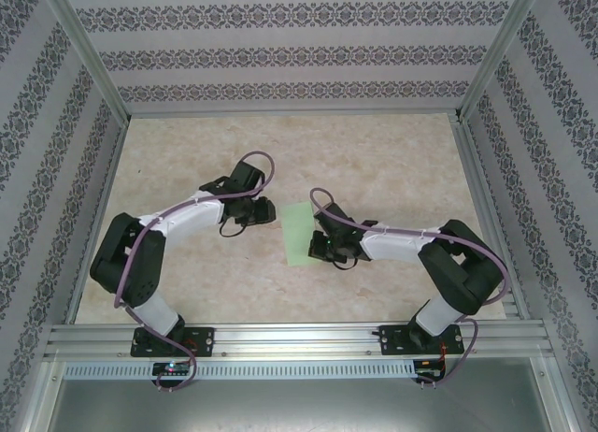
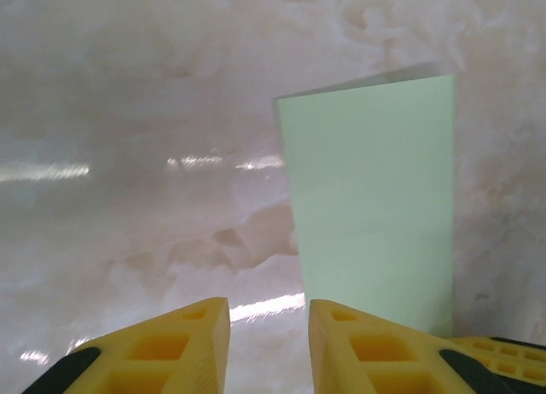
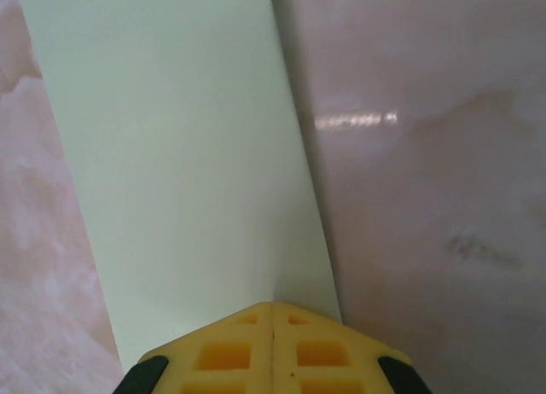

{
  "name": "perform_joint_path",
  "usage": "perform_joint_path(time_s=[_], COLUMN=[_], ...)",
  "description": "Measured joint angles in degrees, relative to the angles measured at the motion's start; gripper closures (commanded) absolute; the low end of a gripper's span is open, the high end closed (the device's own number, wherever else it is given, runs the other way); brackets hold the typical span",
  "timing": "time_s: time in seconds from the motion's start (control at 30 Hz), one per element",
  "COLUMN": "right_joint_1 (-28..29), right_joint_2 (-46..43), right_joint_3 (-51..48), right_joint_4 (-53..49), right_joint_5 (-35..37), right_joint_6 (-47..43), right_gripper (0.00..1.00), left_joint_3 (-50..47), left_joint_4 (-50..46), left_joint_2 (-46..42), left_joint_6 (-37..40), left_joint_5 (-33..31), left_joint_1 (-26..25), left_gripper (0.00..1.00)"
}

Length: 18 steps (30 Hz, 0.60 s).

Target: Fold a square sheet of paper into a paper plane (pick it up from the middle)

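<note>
The clenched right gripper (image 3: 273,309) pinned the square sheet of paper (image 3: 188,155), likely to stop it sliding; the left gripper (image 2: 269,307) hung spread and empty at its 9 o'clock.

**Our tally**

We count one pale green sheet (image 1: 297,234), lying on one table (image 1: 392,161). We count two arms, the left arm (image 1: 140,254) and the right arm (image 1: 439,254). That gives us two grippers, the left gripper (image 2: 269,313) and the right gripper (image 3: 273,313). Each shows two yellow fingers (image 2: 171,343), four in all. We also count two purple cables (image 1: 402,231), one along each arm.
</note>
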Motion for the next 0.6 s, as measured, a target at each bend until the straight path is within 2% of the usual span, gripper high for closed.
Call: perform_joint_path(time_s=[0.13,0.23,0.43,0.6], right_joint_1=[4.8,6.4,5.6,2.8], right_joint_2=[0.6,4.3,12.3,11.6], right_joint_3=[0.6,4.5,13.8,17.1], right_joint_4=[0.4,0.8,2.5,2.0], right_joint_5=[2.3,2.5,2.4,1.9], right_joint_6=[5.4,7.5,6.7,0.4], right_gripper=[0.99,0.99,0.97,0.95], left_joint_3=[-3.6,-6.6,-11.4,-14.1], left_joint_4=[-0.1,-0.2,-0.2,1.0], left_joint_2=[-2.9,-5.9,-12.5,-15.2], left_joint_6=[-0.8,-1.5,-2.3,-3.0], left_joint_5=[-1.4,-1.9,-2.1,1.1], left_joint_1=[0.2,1.0,3.1,3.1], left_gripper=[0.62,0.60,0.52,0.49])
